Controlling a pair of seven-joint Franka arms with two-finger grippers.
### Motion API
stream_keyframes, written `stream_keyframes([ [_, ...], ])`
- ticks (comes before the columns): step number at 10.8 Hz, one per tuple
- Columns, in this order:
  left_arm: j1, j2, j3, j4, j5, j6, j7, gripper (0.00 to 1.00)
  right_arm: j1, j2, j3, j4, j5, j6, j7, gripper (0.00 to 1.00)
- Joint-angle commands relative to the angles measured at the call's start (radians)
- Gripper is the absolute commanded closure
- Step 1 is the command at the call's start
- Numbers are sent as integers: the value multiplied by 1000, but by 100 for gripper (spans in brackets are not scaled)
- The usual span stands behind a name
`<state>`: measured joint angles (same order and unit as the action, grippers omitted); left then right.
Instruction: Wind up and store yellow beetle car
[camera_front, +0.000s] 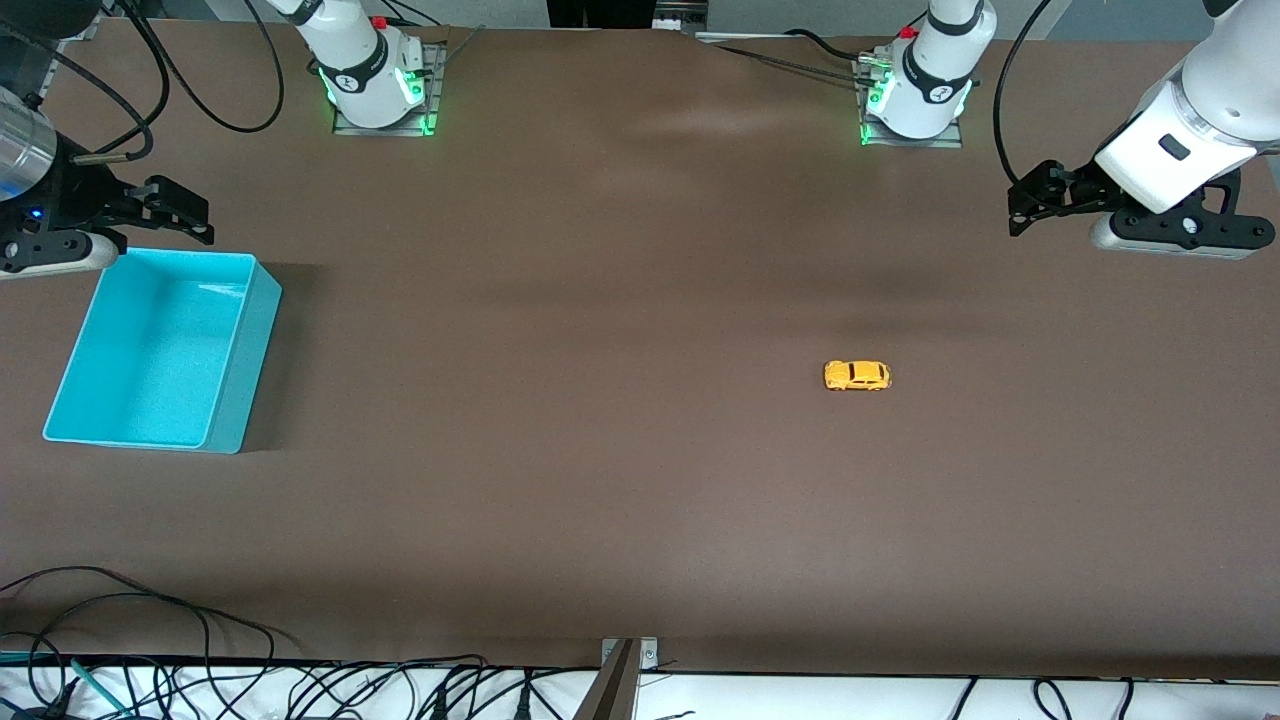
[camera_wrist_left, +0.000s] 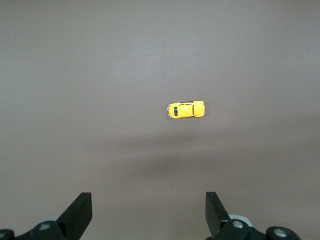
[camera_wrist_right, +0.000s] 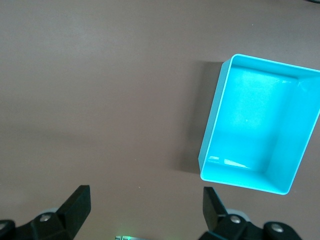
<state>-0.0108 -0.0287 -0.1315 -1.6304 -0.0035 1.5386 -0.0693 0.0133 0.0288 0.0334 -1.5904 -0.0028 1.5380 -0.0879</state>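
The yellow beetle car (camera_front: 857, 375) stands on its wheels on the brown table, toward the left arm's end; the left wrist view also shows the car (camera_wrist_left: 185, 109) alone on the bare surface. My left gripper (camera_front: 1030, 205) hangs open in the air near that end of the table, apart from the car, with nothing between its fingers (camera_wrist_left: 80, 212). My right gripper (camera_front: 180, 215) is open and empty too, hovering at the cyan bin's (camera_front: 240, 360) rim nearest the robots' bases. The cyan bin (camera_wrist_right: 210, 135) has nothing in it.
Both arm bases (camera_front: 375, 80) (camera_front: 915, 90) stand at the table edge farthest from the front camera. Black cables (camera_front: 150, 620) trail along the edge nearest that camera. Bare brown tabletop (camera_front: 560, 350) lies between the car and the bin.
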Motion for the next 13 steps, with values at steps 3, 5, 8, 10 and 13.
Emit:
stream_keyframes([
  [3, 5, 15, -3, 32, -12, -21, 23, 0, -4, -7, 5, 27, 6, -44, -4, 0],
  [5, 5, 15, -3, 32, -13, -23, 25, 0, -4, -6, 2, 29, 7, -42, -4, 0],
  [8, 5, 15, -3, 32, -13, -21, 26, 0, -4, -6, 0, 29, 9, -44, -6, 0],
  [10, 5, 16, -5, 32, -13, -21, 26, 0, -6, -6, 0, 29, 7, -44, -9, 0],
  [13, 5, 18, -7, 33, -16, -23, 26, 0, -6, -6, 0, 29, 7, -44, -12, 0],
])
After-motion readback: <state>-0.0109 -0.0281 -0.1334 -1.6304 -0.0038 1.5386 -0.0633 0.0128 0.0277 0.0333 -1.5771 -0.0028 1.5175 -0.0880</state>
